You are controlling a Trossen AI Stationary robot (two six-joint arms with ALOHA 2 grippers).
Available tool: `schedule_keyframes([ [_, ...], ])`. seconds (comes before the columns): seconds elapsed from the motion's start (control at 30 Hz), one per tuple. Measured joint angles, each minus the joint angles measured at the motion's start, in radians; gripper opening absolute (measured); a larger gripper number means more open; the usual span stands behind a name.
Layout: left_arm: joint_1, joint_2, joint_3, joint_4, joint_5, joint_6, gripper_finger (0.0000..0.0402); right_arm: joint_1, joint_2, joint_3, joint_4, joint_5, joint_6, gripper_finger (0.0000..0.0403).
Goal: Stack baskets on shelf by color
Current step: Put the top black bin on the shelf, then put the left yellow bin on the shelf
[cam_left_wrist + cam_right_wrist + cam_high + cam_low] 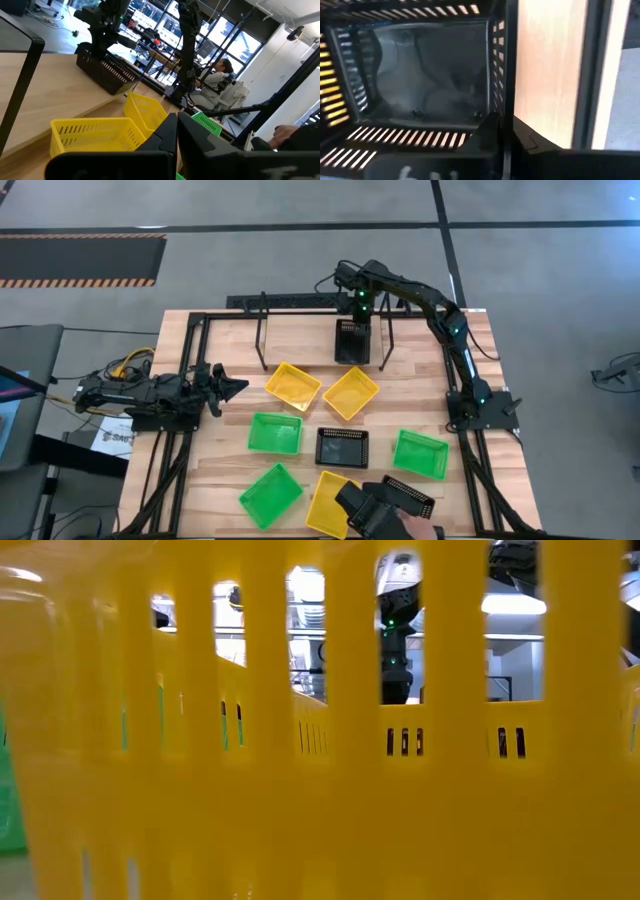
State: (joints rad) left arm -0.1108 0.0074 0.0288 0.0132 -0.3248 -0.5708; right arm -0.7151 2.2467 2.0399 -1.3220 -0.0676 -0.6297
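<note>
Black basket on the wire shelf at the counter's far side, toward the rack's right end, long side running front to back. Directly above its far rim, the right tool, reached in from the right arm's base. Impossible to tell whether clenched on the rim or released.

From the right wrist, only that basket's inside: smooth glossy floor, rounded corners, walls cut with narrow upright slots, pale wood of the counter just beside it. From the left wrist, the same basket seen side-on, slightly tilted, with the right tool over it.

Out on the boards in the overhead view, well apart from the shelf: two yellow baskets side by side nearest the rack, a third yellow one at the near edge; green baskets spread around a second black basket at the middle. At the near edge, a person's hand on a third black basket.

At counter height, almost nothing but a yellow basket wall hard against the lens, thick plastic bars and slots, the right arm glimpsed through a gap.

Left tool at the counter's left side, raised, clenched on nothing, pointing toward the yellow pair; its closed fingertips visible from its own wrist. Beyond the counter there, a seated person.
</note>
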Motion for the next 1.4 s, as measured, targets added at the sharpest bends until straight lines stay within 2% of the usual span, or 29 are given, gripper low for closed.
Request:
schedule_keyframes([
  [0.07, 0.0, 0.0, 0.0, 0.0, 0.0, 0.0, 0.0, 0.0, 0.0, 0.0, 0.009, 0.014, 0.0, 0.006],
  [0.2, 0.0, 0.0, 0.0, 0.0, 0.0, 0.0, 0.0, 0.011, 0.0, 0.007, 0.029, 0.124, 0.024, 0.0088],
  [0.27, 0.0, 0.0, 0.0, 0.0, -0.001, 0.0, 0.0, 0.016, 0.0, 0.026, 0.024, 0.144, 0.025, 0.0099],
  [0.5, 0.0, 0.0, 0.0, 0.001, -0.021, 0.0, 0.0, 0.043, -0.001, 0.146, 0.002, 0.147, 0.039, 0.0133],
  [0.7, 0.0, 0.0, 0.0, 0.001, -0.029, 0.002, 0.0, 0.103, -0.01, 0.315, -0.06, 0.146, 0.119, 0.0143],
  [0.77, 0.0, 0.0, 0.0, 0.001, -0.029, 0.001, 0.0, 0.133, -0.056, 0.303, -0.045, 0.154, 0.152, 0.0143],
  [1.17, 0.0, 0.0, 0.0, 0.002, -0.03, -0.008, 0.0, 0.355, -0.302, 0.305, -0.253, 0.147, 0.639, 0.0134],
  [1.4, 0.0, 0.0, 0.0, 0.002, -0.023, -0.009, 0.0, 0.52, -0.374, 0.293, -0.249, 0.127, 0.928, 0.0135],
])
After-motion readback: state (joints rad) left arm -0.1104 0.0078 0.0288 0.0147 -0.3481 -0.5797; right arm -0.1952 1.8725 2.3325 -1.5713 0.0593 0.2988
